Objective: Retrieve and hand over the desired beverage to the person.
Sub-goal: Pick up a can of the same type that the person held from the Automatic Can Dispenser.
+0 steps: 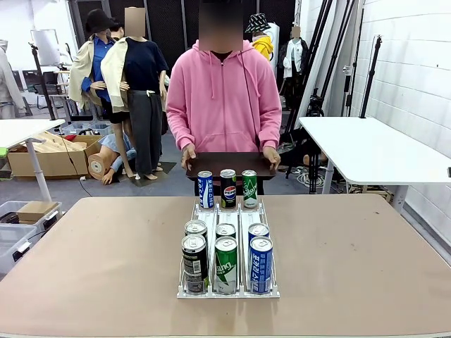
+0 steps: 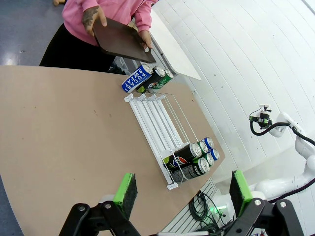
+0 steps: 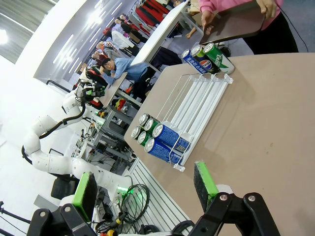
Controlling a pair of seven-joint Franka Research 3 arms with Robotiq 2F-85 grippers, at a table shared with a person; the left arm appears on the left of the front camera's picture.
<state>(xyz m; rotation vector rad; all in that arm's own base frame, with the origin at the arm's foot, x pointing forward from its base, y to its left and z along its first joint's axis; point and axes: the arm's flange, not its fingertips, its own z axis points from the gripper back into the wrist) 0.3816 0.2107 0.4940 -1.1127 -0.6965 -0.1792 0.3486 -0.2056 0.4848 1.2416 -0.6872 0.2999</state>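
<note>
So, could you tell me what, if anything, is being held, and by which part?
The left gripper and right gripper are open and empty. The person holds the dark tray by its side edges.

Past my left fingers [image 2: 126,194], the person [image 2: 113,19] is cut off by the top edge: only a pink torso and two hands on a dark tray [image 2: 120,40] show. Past my right fingers [image 3: 204,184], that tray runs out of frame. In the rack [image 2: 150,118], the cans [image 2: 189,155] nearest my fingers overlap, the rear ones half hidden, most print too small to read.
</note>
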